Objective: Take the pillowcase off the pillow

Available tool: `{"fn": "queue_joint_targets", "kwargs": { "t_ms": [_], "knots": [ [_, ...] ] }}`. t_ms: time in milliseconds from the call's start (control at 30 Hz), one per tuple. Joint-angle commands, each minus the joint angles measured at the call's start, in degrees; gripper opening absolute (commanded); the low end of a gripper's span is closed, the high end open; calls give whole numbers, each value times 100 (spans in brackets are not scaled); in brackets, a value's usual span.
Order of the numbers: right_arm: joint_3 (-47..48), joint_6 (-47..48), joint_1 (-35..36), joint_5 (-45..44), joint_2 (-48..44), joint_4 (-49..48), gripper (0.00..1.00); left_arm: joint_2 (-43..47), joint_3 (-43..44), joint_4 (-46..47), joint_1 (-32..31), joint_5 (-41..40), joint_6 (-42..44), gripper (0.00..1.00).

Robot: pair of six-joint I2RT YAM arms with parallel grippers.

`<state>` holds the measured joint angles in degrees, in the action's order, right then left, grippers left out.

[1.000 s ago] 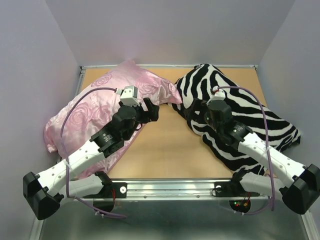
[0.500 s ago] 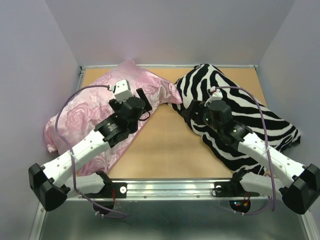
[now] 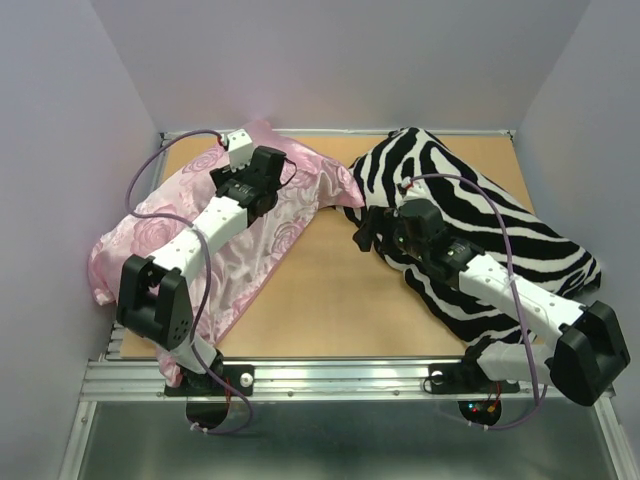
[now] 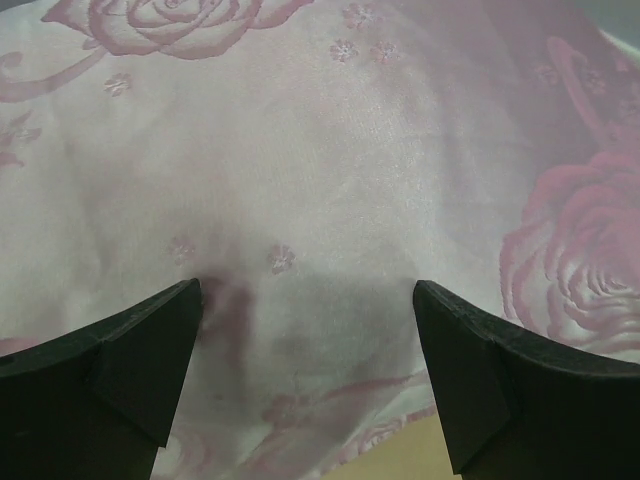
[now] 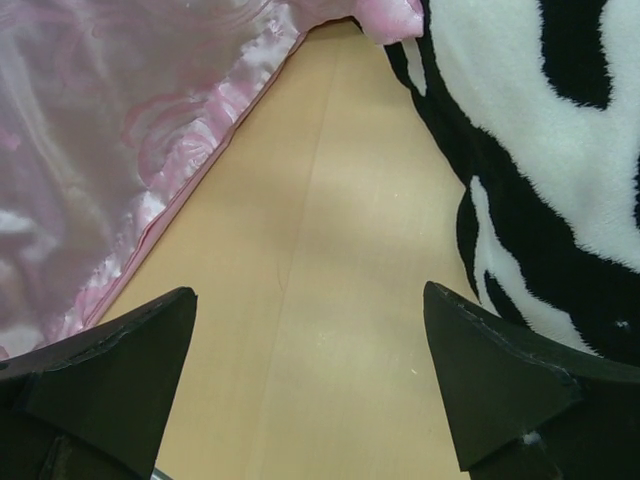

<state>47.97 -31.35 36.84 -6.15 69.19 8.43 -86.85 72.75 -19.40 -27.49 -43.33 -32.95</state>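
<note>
The pillowcase (image 3: pixel 215 225) is lying along the left side of the table (image 3: pixel 335 300), covering the pillow entirely, so no white is showing; its open end is probably somewhere along an edge, though none is visible here. The zebra-striped pillow (image 3: pixel 480 225) is sitting to the right. The left gripper (image 4: pixel 305 340) is hovering over the satin, jaws spread and empty, likely seeking a pinch. The right gripper (image 5: pixel 310 390) is hanging agape above bare wood.

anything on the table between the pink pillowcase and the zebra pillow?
No, just bare table between the pillowcase and the zebra pillow; their far corners nearly meet. The top view shows it, and the right wrist view shows bare wood between them too.
</note>
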Motion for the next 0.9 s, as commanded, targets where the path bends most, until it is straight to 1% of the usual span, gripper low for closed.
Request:
{"fn": "queue_joint_targets", "kwargs": {
  "t_ms": [0,67,100,133,167,200,233,400,500,533,633,767,800,867],
  "knots": [
    [398,-37,7,193,68,-429,100,-367,398,146,199,368,403,99],
    [372,-64,8,237,95,-500,100,-578,398,270,296,474,430,98],
    [363,-73,7,272,121,-500,100,-622,389,322,314,570,499,90],
    [345,-81,7,272,130,-535,100,-701,398,357,349,589,535,78],
    [328,-90,7,290,139,-561,100,-728,424,323,366,606,544,56],
    [319,-99,7,316,148,-587,100,-711,476,262,367,624,527,10],
    [310,-90,7,325,156,-605,100,-667,468,252,367,624,500,0],
    [257,-38,7,439,218,-711,100,-158,345,244,306,660,596,0],
    [275,15,7,571,253,-781,100,386,424,165,165,528,824,0],
    [292,41,7,571,270,-790,100,684,476,121,130,527,1025,0],
    [424,138,8,571,341,-790,100,1212,810,-89,-63,484,1325,0],
    [643,200,8,571,411,-790,100,1626,1197,-301,-283,527,1563,0],
    [687,209,7,711,429,-790,100,1688,1293,-328,-362,536,1616,0],
    [793,252,7,721,359,-781,100,1820,1443,-442,-634,562,1782,0]
  ]
}}
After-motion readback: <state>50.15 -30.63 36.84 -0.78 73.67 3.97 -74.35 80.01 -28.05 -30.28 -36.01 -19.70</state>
